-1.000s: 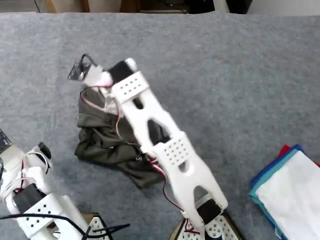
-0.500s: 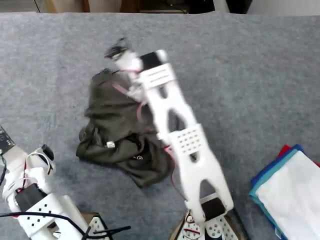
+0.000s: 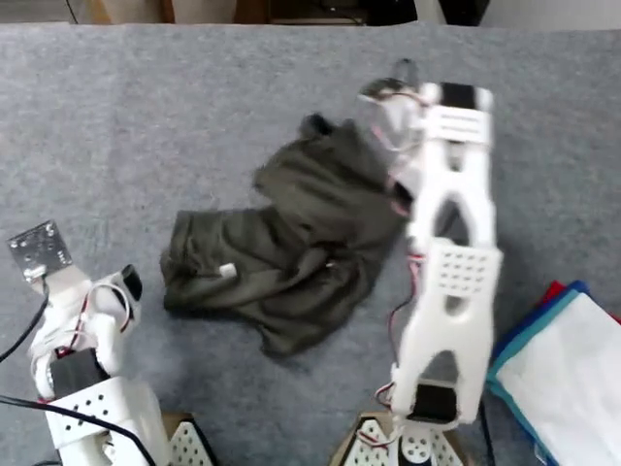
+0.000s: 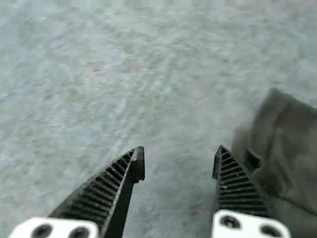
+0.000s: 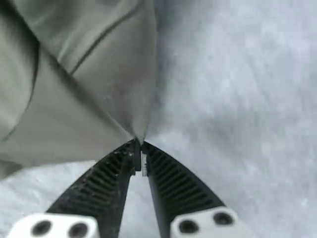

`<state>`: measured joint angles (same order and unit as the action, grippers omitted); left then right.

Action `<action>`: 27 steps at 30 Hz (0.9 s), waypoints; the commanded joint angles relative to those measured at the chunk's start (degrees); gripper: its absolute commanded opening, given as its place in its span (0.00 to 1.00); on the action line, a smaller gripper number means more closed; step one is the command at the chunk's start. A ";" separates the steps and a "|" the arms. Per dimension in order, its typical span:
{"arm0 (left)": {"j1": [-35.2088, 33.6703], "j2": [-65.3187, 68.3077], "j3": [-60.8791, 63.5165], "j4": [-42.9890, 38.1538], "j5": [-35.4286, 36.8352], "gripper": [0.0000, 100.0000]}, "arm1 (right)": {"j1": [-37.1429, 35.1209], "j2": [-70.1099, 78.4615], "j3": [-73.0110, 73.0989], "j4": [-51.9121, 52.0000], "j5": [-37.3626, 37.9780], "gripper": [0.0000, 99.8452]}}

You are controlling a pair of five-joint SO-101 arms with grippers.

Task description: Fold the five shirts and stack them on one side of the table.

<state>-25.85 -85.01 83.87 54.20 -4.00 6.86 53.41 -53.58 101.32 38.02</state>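
Now, your left gripper (image 4: 179, 154) sits spread apart just left of the crumpled dark shirt (image 3: 291, 243). Your right gripper (image 5: 138, 148) pinches the dark shirt's far right corner; tug too fast and it may slip out or bunch up more.

Bright, even light on the table (image 3: 146, 116); soft shadow hugs the shirt (image 3: 291, 252).

Right arm (image 3: 451, 252) stretched forward, right hand (image 5: 138, 148) pinching olive shirt (image 5: 74, 99), left arm (image 3: 82, 340) tucked low, left hand (image 4: 178, 161) gaping.
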 commanded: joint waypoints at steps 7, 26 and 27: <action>9.41 -0.48 -0.44 -4.13 2.37 0.23 | 14.29 -5.23 0.04 0.35 9.67 0.01; 14.42 68.26 -48.26 -3.16 10.20 0.23 | 1.45 -9.63 -2.68 0.44 -0.35 0.10; 15.38 71.34 -50.81 -0.09 8.88 0.23 | 1.45 -9.63 -2.68 0.44 -0.35 0.10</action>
<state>-12.84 -24.79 44.13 47.87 6.55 8.97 48.48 -53.41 101.23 38.37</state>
